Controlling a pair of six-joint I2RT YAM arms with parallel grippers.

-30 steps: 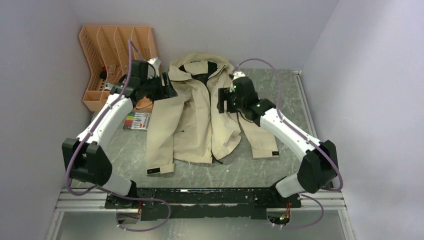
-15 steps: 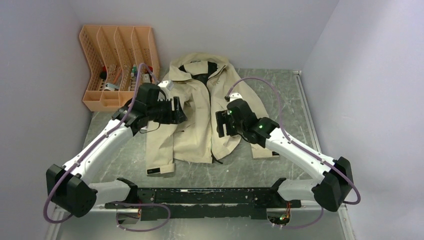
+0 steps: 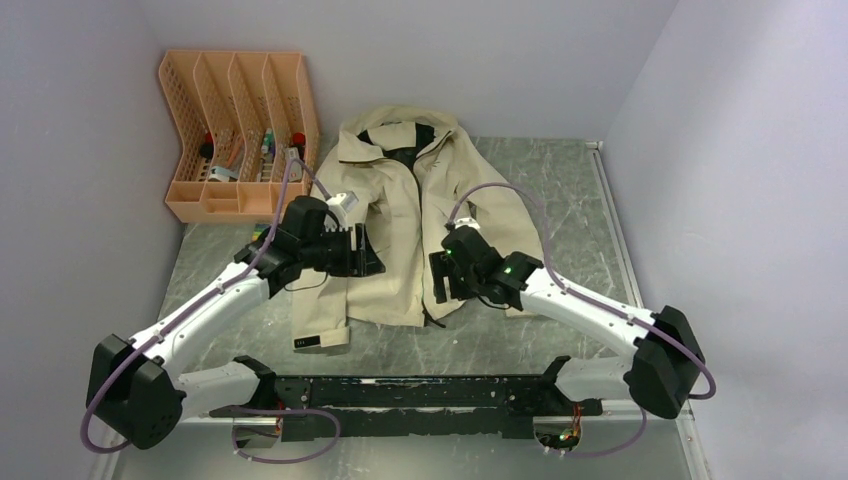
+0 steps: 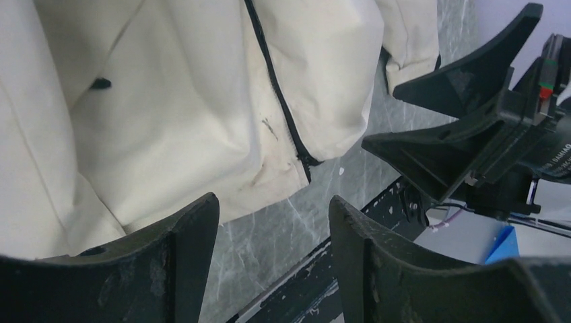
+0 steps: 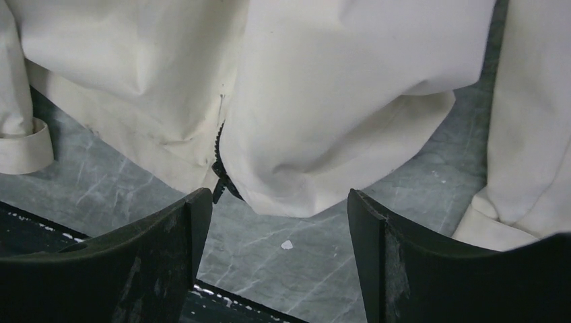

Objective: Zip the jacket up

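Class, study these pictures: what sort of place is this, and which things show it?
Probably a robotics lab test cell: left arm and right arm bolted to a metal rail at a marble-patterned table, plain walls boxing it in, a jacket laid out.

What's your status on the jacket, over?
Left gripper, right gripper: open, empty, over the jacket. Jacket flat on table, zipper bottom end exposed, not grasped. Nothing on zipper; orange organizer far left.
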